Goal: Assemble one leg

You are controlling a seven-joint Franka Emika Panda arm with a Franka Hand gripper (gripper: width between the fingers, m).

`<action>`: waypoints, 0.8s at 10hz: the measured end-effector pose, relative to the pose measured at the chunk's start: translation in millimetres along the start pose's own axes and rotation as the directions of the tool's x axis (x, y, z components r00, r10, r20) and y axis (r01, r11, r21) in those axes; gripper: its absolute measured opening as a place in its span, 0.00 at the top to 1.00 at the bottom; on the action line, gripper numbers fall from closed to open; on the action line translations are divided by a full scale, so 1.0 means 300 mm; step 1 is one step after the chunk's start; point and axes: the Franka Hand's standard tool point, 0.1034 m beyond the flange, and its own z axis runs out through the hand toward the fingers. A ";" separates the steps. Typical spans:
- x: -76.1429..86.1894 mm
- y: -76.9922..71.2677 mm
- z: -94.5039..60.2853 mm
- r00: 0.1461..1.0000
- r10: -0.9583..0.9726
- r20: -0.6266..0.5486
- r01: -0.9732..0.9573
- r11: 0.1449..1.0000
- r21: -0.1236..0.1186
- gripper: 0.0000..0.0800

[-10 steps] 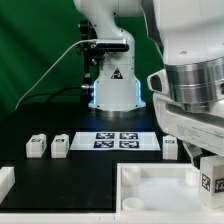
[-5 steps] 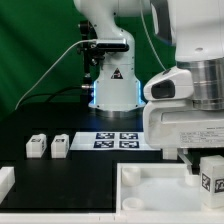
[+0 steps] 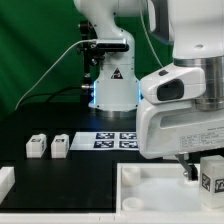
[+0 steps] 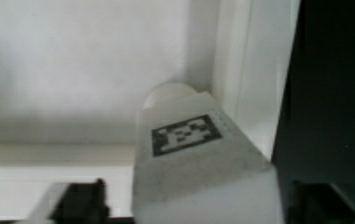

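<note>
My gripper [image 3: 207, 166] is closing around a leg [image 3: 212, 176], a small white post with a black-and-white tag, at the exterior view's lower right. The leg stands in the far right corner of the large white tray-like square piece [image 3: 150, 172]. In the wrist view the leg [image 4: 192, 140] runs between the two dark fingers [image 4: 81, 203], its tag facing the camera, and its tip is close to the tray's inner corner and raised rim [image 4: 248, 60]. Two more legs [image 3: 37, 146] [image 3: 60, 145] lie at the exterior view's left.
The marker board [image 3: 112, 139] lies on the black table behind the tray, partly hidden by my arm. A white part [image 3: 5, 181] shows at the lower left edge. The robot base [image 3: 112, 85] stands at the back.
My hand has swung toward the exterior view's left and now hides the leg that lay beside the marker board. The leg between my fingers stays at the tray's right corner.
</note>
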 end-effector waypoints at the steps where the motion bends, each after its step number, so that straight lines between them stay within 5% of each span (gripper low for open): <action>1: -0.001 -0.005 0.001 0.994 0.111 0.001 -0.111 0.994 0.005 0.55; 2: 0.000 0.005 0.001 0.977 0.214 0.001 -0.214 0.977 0.001 0.62; 4: 0.002 0.007 0.000 0.920 0.391 0.002 -0.391 0.920 0.006 0.62; 6: 0.008 0.018 -0.008 0.629 0.778 0.012 -0.778 0.629 0.009 0.62; 8: 0.004 0.000 0.003 0.178 0.983 0.041 -0.984 0.179 -0.006 0.62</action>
